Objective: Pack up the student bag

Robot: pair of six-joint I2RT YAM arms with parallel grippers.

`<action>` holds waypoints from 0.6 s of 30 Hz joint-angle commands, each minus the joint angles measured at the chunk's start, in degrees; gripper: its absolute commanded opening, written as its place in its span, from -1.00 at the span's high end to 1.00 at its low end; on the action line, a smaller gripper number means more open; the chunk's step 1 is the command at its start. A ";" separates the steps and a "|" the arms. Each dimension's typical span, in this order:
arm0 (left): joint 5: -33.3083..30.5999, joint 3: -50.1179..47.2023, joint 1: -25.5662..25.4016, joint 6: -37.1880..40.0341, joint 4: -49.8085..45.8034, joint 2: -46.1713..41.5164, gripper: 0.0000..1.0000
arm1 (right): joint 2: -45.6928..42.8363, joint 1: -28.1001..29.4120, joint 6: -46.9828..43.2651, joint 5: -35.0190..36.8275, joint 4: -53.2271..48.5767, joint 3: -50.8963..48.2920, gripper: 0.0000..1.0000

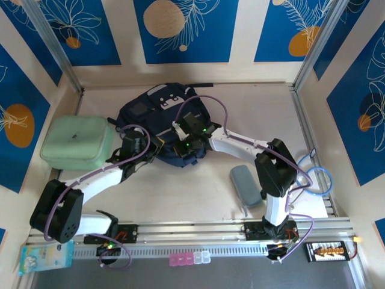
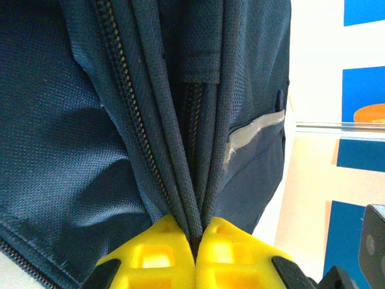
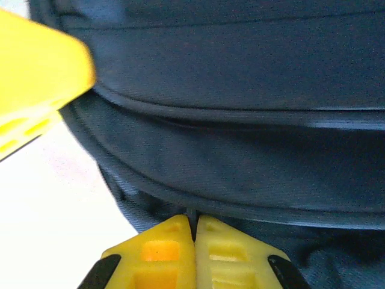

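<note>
The student bag, a dark navy backpack with white patches, lies at the back middle of the table. My left gripper sits at its near edge. In the left wrist view this gripper is shut on a fold of the bag's fabric beside a zipper line. My right gripper is just to the right of it. In the right wrist view it is shut on a thin dark bit of the bag's edge. A yellow finger of the left gripper shows at the upper left.
A mint-green rounded case lies left of the bag, close to the left arm. A grey-blue pouch rests at the right front by the right arm. A blue cable loop sits at the right wall. Small items lie on the front rail.
</note>
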 commanded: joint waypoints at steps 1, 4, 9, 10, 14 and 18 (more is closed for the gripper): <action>-1.47 1.68 0.06 2.11 -1.43 -3.37 1.00 | -4.31 -3.57 0.87 10.52 -2.55 -3.15 1.00; -1.67 1.56 0.12 2.81 -2.76 -4.28 1.00 | -6.08 -7.31 1.62 15.63 -2.43 -5.87 1.00; -0.98 2.02 0.09 4.34 -3.76 -4.31 1.00 | -5.31 -14.21 5.75 17.69 -5.87 -4.42 1.00; -0.66 2.15 0.08 4.66 -3.75 -3.94 1.00 | -5.38 -14.94 6.19 17.87 -6.16 -3.91 1.00; 1.74 4.30 0.08 7.35 -4.39 -1.77 1.00 | -6.85 -15.78 7.59 17.93 -8.24 -3.53 1.00; 4.46 8.06 0.23 11.80 -6.44 1.75 1.00 | -10.17 -15.87 8.18 14.59 -10.73 -7.27 1.00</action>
